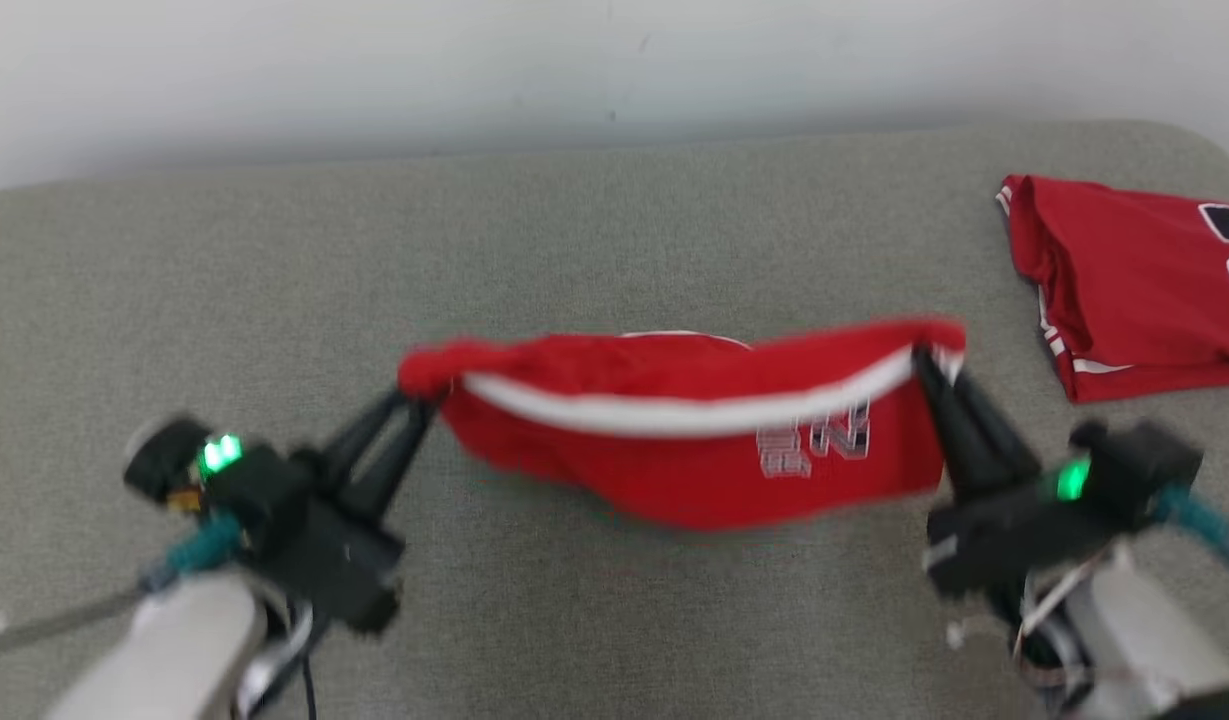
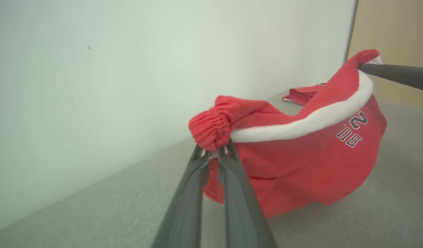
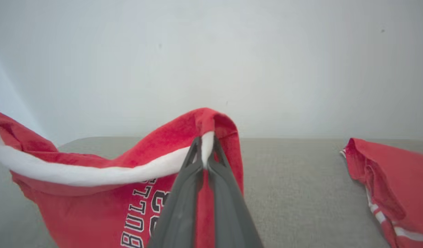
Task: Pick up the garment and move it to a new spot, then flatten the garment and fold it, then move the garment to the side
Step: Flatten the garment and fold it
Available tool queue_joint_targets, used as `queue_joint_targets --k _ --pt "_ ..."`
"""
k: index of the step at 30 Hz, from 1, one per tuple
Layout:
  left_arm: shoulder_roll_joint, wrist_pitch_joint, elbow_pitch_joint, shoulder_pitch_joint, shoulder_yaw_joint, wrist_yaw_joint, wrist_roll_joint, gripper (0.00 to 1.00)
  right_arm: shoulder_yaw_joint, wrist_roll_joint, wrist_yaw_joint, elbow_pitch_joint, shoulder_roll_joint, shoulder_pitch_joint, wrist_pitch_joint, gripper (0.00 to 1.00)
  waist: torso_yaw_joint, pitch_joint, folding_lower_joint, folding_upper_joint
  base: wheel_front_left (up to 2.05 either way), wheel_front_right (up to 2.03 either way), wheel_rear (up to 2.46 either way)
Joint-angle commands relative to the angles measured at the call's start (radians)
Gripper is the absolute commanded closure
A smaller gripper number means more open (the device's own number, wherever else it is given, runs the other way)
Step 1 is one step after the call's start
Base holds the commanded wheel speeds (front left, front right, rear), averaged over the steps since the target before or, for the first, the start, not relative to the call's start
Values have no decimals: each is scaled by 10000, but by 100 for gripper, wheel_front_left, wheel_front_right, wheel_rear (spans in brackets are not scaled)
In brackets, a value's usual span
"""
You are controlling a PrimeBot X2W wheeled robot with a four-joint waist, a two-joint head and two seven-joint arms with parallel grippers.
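Observation:
The garment (image 1: 694,440) is a pair of red shorts with a white side stripe and white lettering. It hangs stretched between both grippers above the grey table (image 1: 594,230). My left gripper (image 1: 419,400) is shut on the bunched waistband (image 2: 211,129). My right gripper (image 1: 924,360) is shut on the leg-hem end (image 3: 206,144) of the stripe. The cloth sags in the middle, and its lower edge hangs just above or on the table; I cannot tell which. In the left wrist view the right gripper's fingers (image 2: 397,74) come in from the right edge.
A second red garment (image 1: 1134,285) with white trim and dark numerals lies folded at the table's far right. A pale wall (image 1: 574,60) runs along the table's back edge. Grey tabletop lies bare to the left and in front.

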Motion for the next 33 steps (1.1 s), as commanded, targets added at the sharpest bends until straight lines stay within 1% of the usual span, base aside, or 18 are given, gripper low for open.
queue_joint_targets --k 1,2,6,11,16,17,21,26,29,33 --pt "34 -16 18 -648 -64 25 -316 100 2 216 -28 67 -76 -593 146 100 6 320 -1 -1 0 0 0" --pt "221 246 141 -1824 -311 25 -711 100 -57 503 -28 191 -132 -1623 386 100 17 707 -1 -1 0 0 0" --pt "413 976 422 -4557 -794 25 -1706 100 -229 1118 -28 693 -105 -4046 1241 100 35 1823 -1 -1 0 0 0" --pt "288 1678 1247 -7965 -1003 25 -3028 100 -509 1569 -28 1580 77 -7527 2224 100 -17 3283 -1 -1 0 0 0" --pt "91 1828 2285 -10809 -1304 25 -3578 100 -822 1563 -28 2660 184 -10745 2798 100 -11 4380 -1 -1 0 0 0" --pt "91 1828 2285 -10809 -1304 25 -3578 100 -822 1563 -28 2660 184 -10745 2798 100 -11 4380 -1 -1 0 0 0" --pt "-72 1815 3213 -12634 -1537 25 -3843 100 -977 1212 -28 3698 290 -12955 3009 100 2 4939 -1 -1 0 0 0" --pt "-212 1840 4078 -14365 -1992 25 -4051 100 -964 875 -28 4877 595 -14842 2905 100 -102 5365 -1 -1 0 0 0" --pt "-160 1785 4399 -15086 -2307 26 -4213 100 -840 721 -28 5424 685 -15532 2835 100 -109 5579 -1 -1 0 0 0" --pt "-130 1686 5007 -15594 -2686 25 -4420 100 -713 620 -28 6094 814 -16020 2625 100 -130 5764 -1 -1 0 0 0"
